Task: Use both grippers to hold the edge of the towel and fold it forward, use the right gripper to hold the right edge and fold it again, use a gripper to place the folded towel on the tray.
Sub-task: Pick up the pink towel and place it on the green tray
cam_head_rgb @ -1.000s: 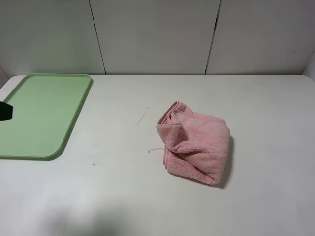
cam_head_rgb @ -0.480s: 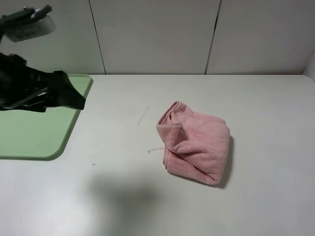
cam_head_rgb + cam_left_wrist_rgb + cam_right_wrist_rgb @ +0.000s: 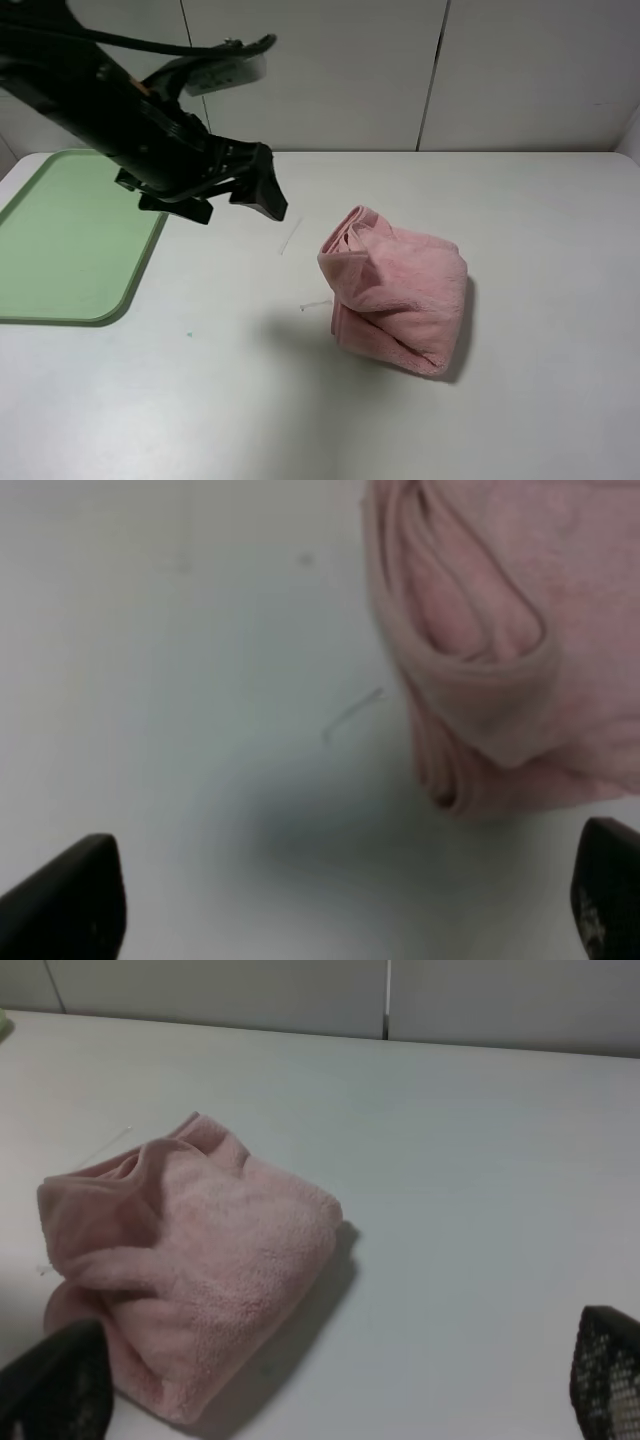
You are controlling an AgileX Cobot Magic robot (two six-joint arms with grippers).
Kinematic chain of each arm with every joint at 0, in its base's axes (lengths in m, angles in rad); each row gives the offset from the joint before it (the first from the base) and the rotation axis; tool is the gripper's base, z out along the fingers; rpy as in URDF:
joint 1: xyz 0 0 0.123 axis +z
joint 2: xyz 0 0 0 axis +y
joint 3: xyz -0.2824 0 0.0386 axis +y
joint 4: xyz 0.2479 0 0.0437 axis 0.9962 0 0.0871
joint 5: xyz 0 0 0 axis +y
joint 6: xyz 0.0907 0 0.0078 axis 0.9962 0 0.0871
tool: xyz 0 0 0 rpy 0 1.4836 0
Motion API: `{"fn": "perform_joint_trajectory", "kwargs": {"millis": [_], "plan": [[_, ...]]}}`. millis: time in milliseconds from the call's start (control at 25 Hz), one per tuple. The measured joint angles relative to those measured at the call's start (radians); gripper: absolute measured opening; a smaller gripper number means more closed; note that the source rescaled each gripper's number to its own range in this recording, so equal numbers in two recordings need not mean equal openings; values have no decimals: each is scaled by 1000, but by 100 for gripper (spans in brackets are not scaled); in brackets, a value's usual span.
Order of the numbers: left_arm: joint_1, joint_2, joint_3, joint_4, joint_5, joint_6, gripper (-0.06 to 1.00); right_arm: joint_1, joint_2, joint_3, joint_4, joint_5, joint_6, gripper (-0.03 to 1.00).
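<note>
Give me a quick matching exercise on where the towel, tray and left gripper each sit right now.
Things:
1. towel
2. tray
3. left gripper

Places or states:
A. empty, at the table's left edge
B. open, in the air between the other two
C. crumpled in a heap, mid-table

Pairs: 1-C, 2-A, 3-B

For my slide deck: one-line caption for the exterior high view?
Left pincer, open, reaches over the table toward the crumpled pink towel; green tray waits empty.
</note>
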Motion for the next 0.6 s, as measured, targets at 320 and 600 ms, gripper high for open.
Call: {"fn": "perform_joint_trajectory", "kwargs": {"millis": [320, 600], "plan": [[-101, 221, -180, -22, 1, 0, 88, 0, 0, 0, 0, 0, 0, 100], [-162, 366, -290, -26, 20, 0, 88, 0, 0, 0, 0, 0, 0, 100]]}}
